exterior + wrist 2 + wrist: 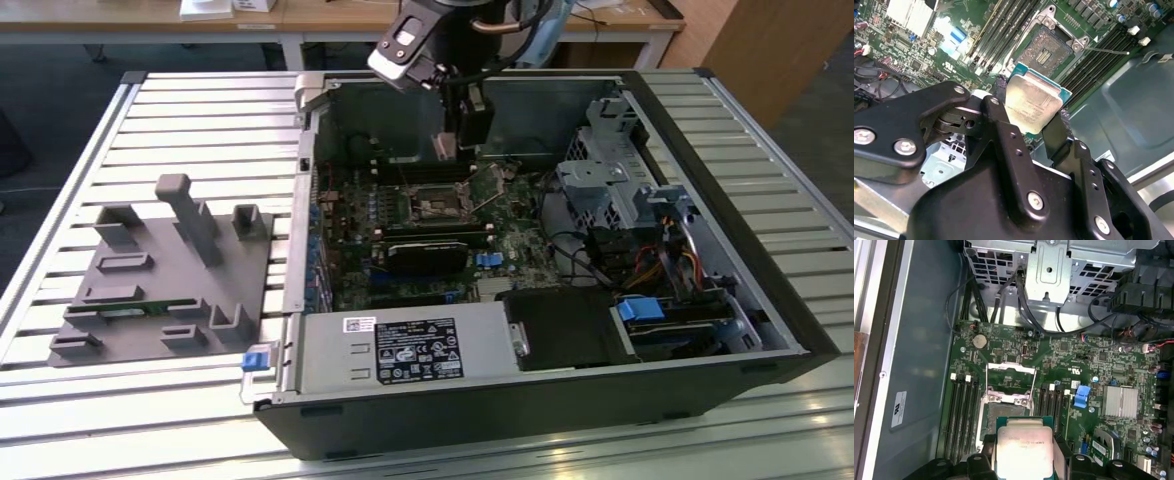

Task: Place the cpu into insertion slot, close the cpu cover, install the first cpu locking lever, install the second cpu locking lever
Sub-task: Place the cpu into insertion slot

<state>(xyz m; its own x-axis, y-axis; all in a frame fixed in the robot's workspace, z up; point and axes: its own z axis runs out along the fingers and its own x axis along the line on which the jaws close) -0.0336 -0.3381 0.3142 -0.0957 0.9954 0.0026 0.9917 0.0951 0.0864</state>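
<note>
Gripper point(1030, 104) grips the cpu point(1024, 450) by 2 opposite edges, keeping its metal face unobstructed. The cpu hangs above the insertion slot point(1004, 411). The cpu cover point(1009, 368) stands raised, leaving the socket accessible.

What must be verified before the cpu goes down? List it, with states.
1. cpu clamped between the fingers: ok.
2. insertion slot empty, dark centre bare: ok.
3. cpu cover standing open, off the slot: ok.
4. cpu apart from the slot, not touching it: ok.
5. cpu edges square to the slot: cannot tell.
</note>
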